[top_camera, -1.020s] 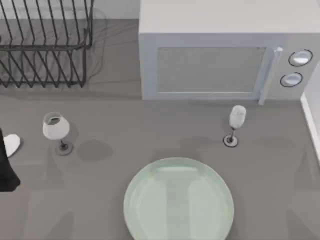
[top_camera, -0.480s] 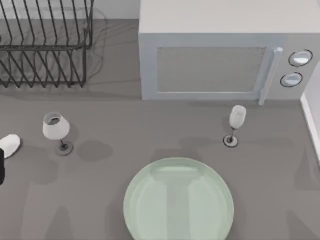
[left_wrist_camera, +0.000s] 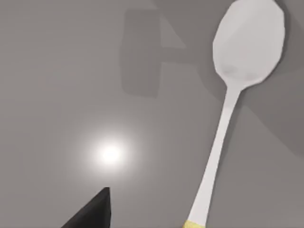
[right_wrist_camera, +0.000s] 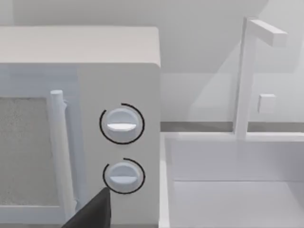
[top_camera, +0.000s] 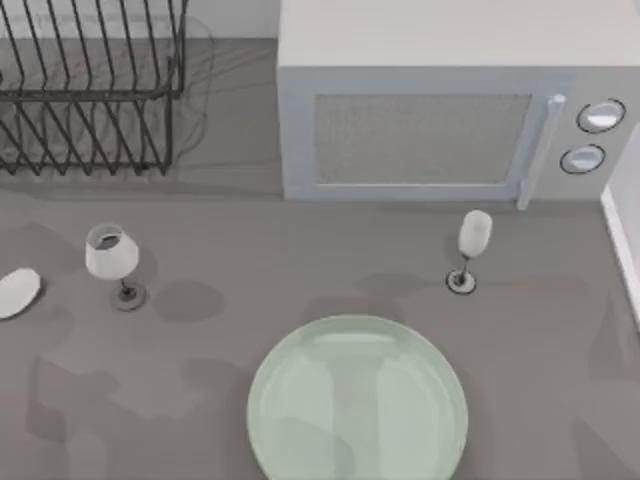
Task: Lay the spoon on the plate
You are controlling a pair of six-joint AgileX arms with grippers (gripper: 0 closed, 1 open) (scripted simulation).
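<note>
Top view puts the spoon [top_camera: 18,293] at the far left edge of the frame, only its bowl showing, lying flat on the grey table [top_camera: 230,250]; the plate [top_camera: 357,400] sits at the bottom centre, bare, well apart from it. Left wrist view looks down on the spoon [left_wrist_camera: 232,104] lying free, bowl at the upper right of the frame and handle running to the bottom edge. A dark fingertip of the left gripper [left_wrist_camera: 92,211] pokes in at the bottom left, apart from the handle and holding nothing; how wide its fingers stand I cannot tell. Same for the right gripper [right_wrist_camera: 92,211], a dark tip at the bottom left of its wrist view, facing the microwave [top_camera: 450,110] and seemingly idle.

The step in hand looks like the approach for pick-up. I judge it best to centre over the slim handle, fingers crossing it, then descend squarely, since the thin handle could skid. Carrying should keep clear of the near glass [top_camera: 110,255].

Count: 1 spoon, 1 plate, 2 glasses, 1 microwave, 1 rack [top_camera: 90,90]
</note>
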